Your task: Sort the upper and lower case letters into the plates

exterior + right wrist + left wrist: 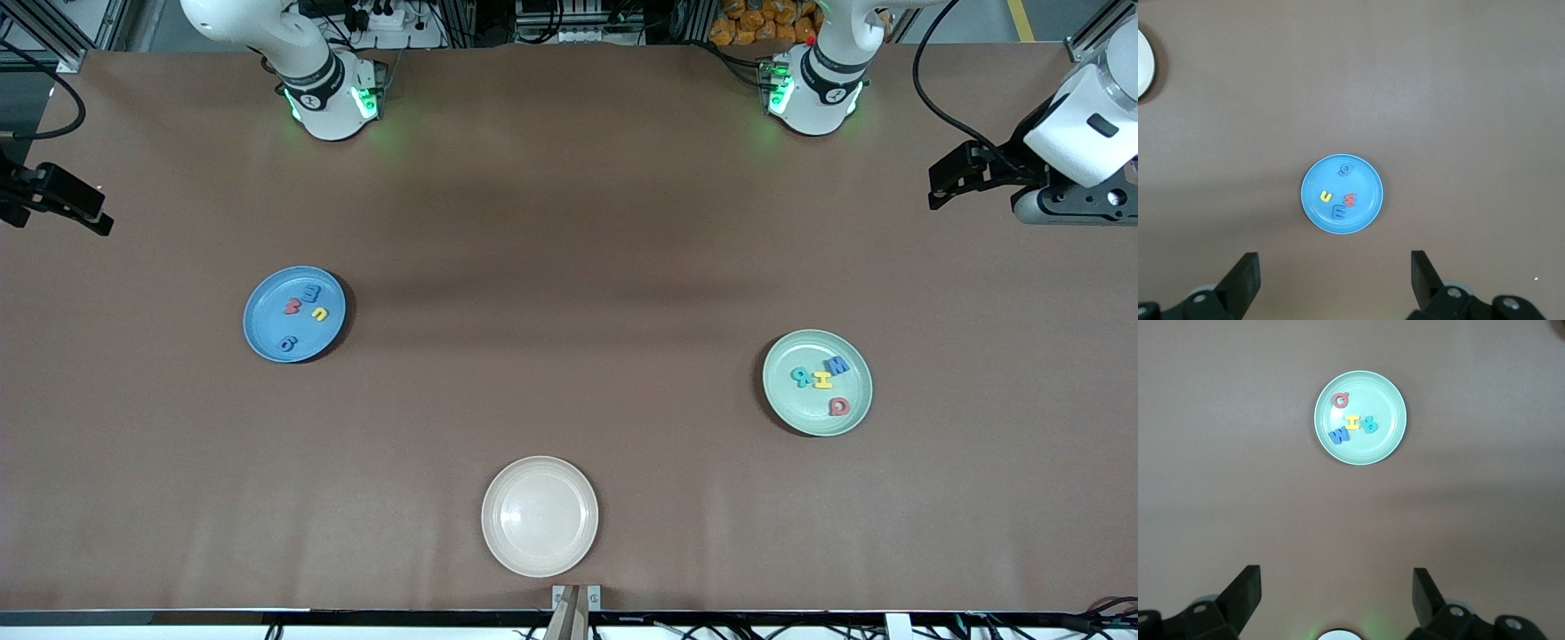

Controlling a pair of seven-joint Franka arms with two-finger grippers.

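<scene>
Front view, we've got four letters in the blue plate [294, 315] toward the right arm's end, four in the mint plate [817, 382] toward the left arm's, cream plate [540, 516] nearest the camera, left end effector [1336, 600] and right end effector [1335, 280] both wide, raised over the worktop [569, 267].

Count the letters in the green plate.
4, all in the green plate: blue letter, teal letter, yellow letter, red letter. None looks hidden.

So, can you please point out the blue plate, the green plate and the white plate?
blue plate [267, 336], front view, bare floor near its rim.
green plate [805, 416], front view, bare floor near its rim.
white plate [540, 516], front view, bare centre.
</scene>
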